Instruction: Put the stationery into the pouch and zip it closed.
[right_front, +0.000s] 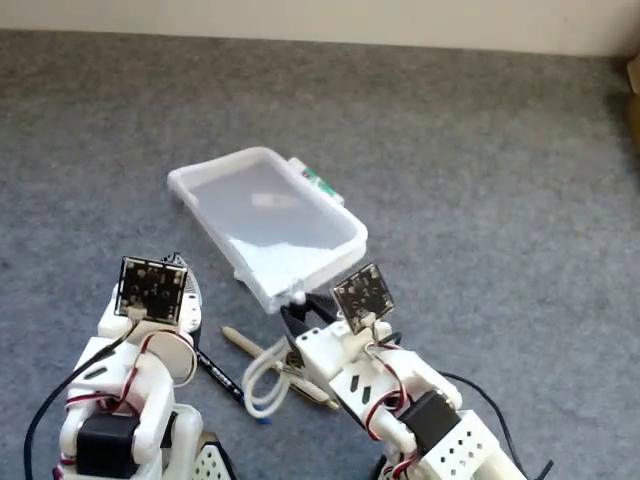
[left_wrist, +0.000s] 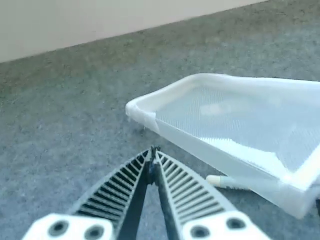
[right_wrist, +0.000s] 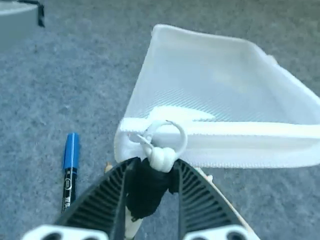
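The white translucent mesh pouch (right_front: 265, 215) is gripped at its white ring-shaped zip pull (right_wrist: 161, 154) by the right tool (right_wrist: 155, 165), apparently to steady it, while the left tool (left_wrist: 153, 152) is pressed together, empty.

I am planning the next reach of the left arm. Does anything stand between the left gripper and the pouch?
Nothing visible does. Bare carpet lies between the shut left gripper and the pouch. A pale pen lies at the pouch's edge, off to one side.
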